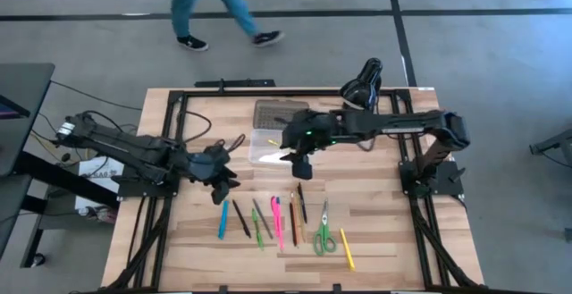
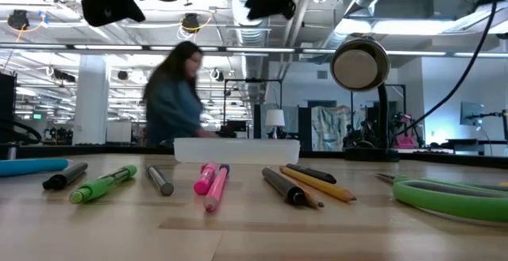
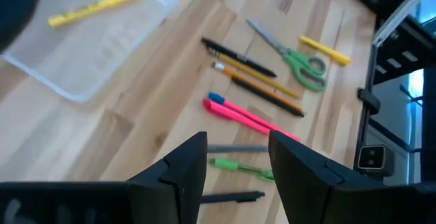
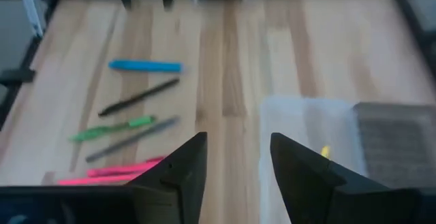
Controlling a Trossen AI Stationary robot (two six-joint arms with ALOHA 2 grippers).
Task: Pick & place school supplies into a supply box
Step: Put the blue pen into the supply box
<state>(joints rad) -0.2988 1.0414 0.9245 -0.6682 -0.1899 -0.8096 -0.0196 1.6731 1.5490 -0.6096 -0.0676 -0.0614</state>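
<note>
Pens and markers lie in a loose row along the near part of the pale wooden slat table (image 1: 375, 218): a blue marker (image 1: 222, 219), a thin black pen (image 1: 241, 218), a green marker (image 1: 257, 229), a grey pen (image 1: 263, 214), two pink markers (image 1: 278, 222) side by side, an orange pencil (image 1: 293, 219) and a black pen (image 1: 303, 202). Just to their right rest small green-handled scissors (image 1: 323, 231), then a yellow marker (image 1: 346, 248) nearest the front edge.

Above the row's left end hovers the left gripper (image 1: 220, 185), its two dark fingers (image 3: 184, 173) parted with nothing between them. The right gripper (image 1: 301, 163) hangs just beyond the row's middle, at the near edge of the clear plastic tray of the supply box (image 1: 268, 147); its fingers (image 4: 180, 173) stand apart and empty. One yellow marker (image 3: 97, 5) already lies inside the tray. The grey dotted lid (image 1: 275, 113) sits touching the tray's far side. A black round desk lamp (image 1: 365, 81) stands at the table's far edge. Beyond the table, a person in blue (image 1: 210, 4) walks across the floor.
</note>
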